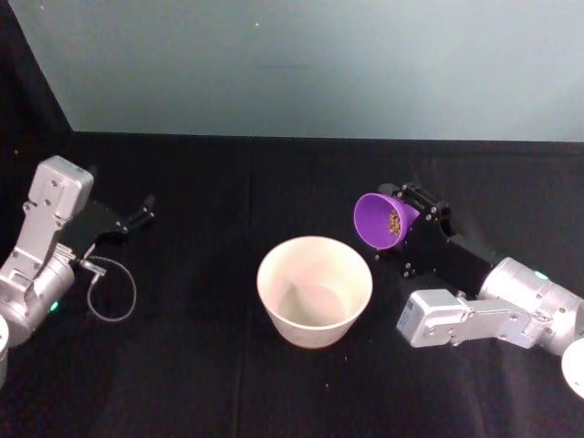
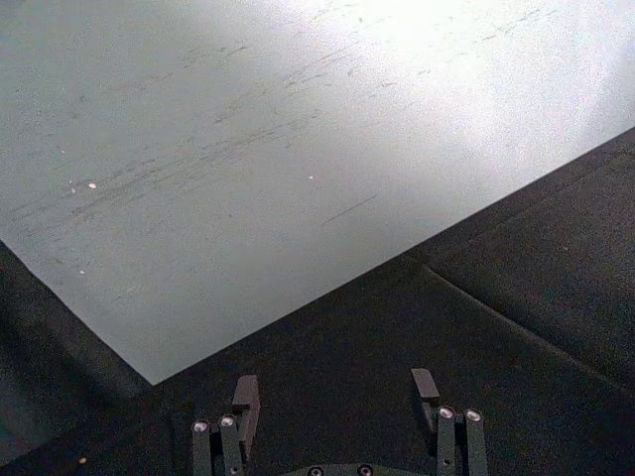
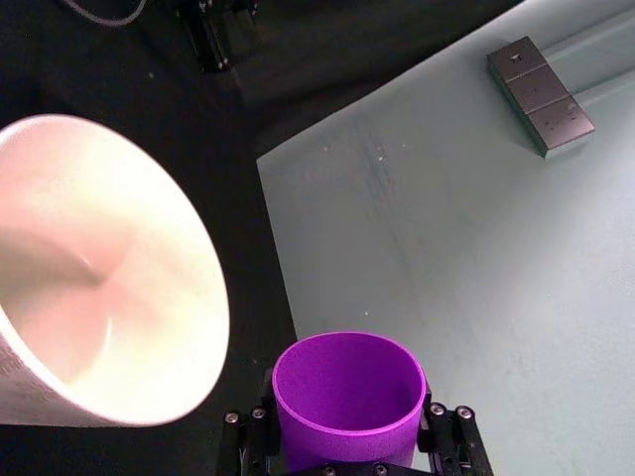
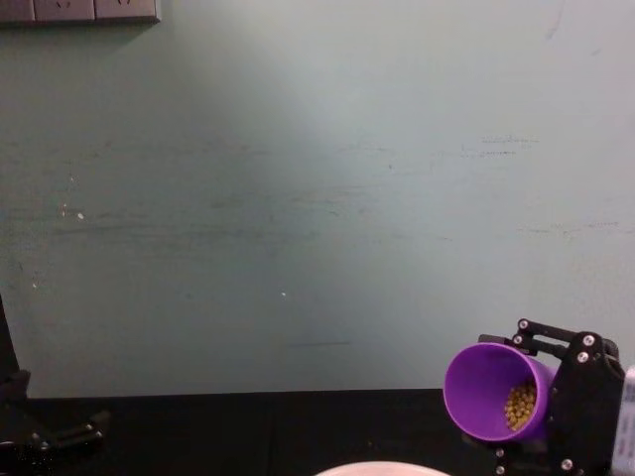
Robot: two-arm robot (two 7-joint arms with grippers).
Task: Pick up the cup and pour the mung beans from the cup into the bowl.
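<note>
the right gripper point(image 1: 402, 225) pinches the cup point(image 1: 376, 219), held tipped on its side just right of the bowl point(image 1: 315, 321), its mouth facing the bowl. the beans point(image 1: 394, 222) lie inside the cup against its lower wall. the left gripper point(image 2: 337, 389) sits well to the left over the table point(image 1: 201, 365), fingers spread.

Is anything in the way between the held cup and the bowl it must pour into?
Nothing visible. The right gripper holds the cup tilted toward the bowl, mung beans inside, with just black table between them. The left gripper sits open, far to the left.
</note>
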